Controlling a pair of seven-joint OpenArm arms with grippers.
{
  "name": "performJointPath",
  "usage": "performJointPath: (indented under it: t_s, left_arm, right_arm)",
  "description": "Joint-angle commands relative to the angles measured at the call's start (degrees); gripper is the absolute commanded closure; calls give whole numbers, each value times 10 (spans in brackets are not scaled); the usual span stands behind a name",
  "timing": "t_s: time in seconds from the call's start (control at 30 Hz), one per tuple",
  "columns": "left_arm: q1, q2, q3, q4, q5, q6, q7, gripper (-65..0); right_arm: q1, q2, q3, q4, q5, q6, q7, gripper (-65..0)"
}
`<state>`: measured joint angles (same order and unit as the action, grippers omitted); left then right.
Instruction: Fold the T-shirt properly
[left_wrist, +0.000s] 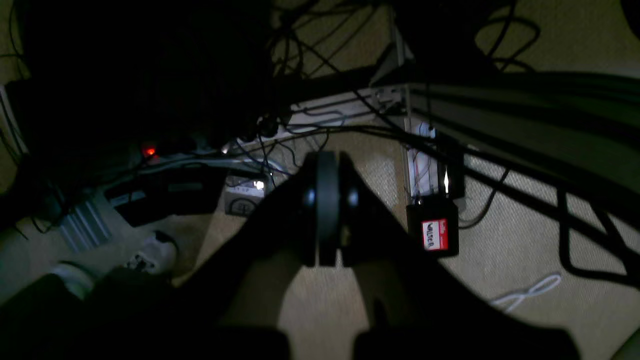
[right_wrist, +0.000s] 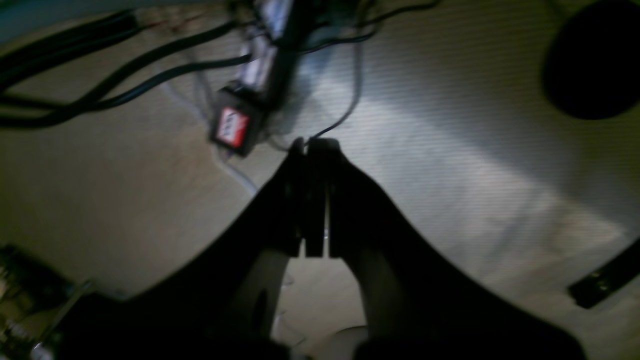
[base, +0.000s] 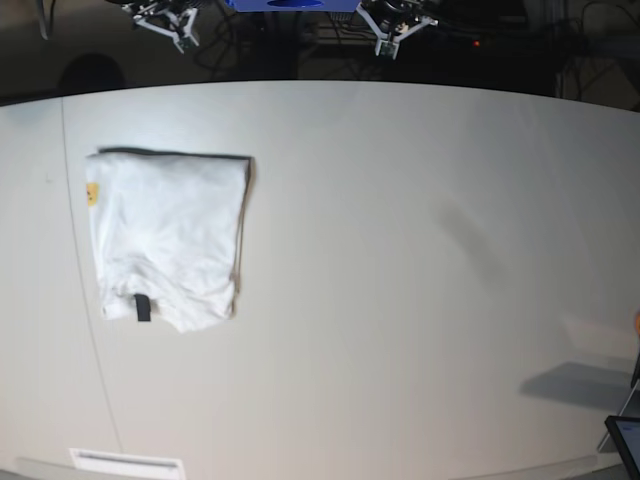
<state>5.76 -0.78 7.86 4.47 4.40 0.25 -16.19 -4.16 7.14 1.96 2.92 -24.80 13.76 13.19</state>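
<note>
Lying folded at nine o'clock on the table (base: 420, 300), the shirt (base: 165, 240) is showing its plain white side, edges fairly square. Bare tabletop is stretching from it toward three o'clock. Both grippers, left (left_wrist: 327, 200) and right (right_wrist: 312, 195), are pressed together, holding nothing, hanging over the floor (right_wrist: 450, 150).

1. The T-shirt (base: 167, 240) lies folded on the counter (base: 420, 280), at the counter's left side in the base view.
2. Both claws sit beyond the counter's far edge, well apart from the T-shirt: the right claw (base: 183, 38) past the shirt's end, the left claw (base: 385, 44) further right.
3. In the left wrist view, a labelled box (left_wrist: 433, 233) lies on the floor just right of the left claw (left_wrist: 327, 200); cables (left_wrist: 500, 165) run behind it.
4. In the right wrist view, a labelled box (right_wrist: 232, 127) sits ahead-left of the right claw (right_wrist: 312, 195).
</note>
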Motion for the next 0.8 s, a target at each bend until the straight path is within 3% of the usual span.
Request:
performJointPath:
  t_s: [0.0,0.77]
  left_arm:
    - [1,0,0,-1,-1,4,-3,0]
    - [-35,4,-6,-6,-6,4,-1,0]
  right_arm:
    - [3,-1,0,3,0,4,7,-3]
    - [32,9,-2,-1,0,4,5,-3]
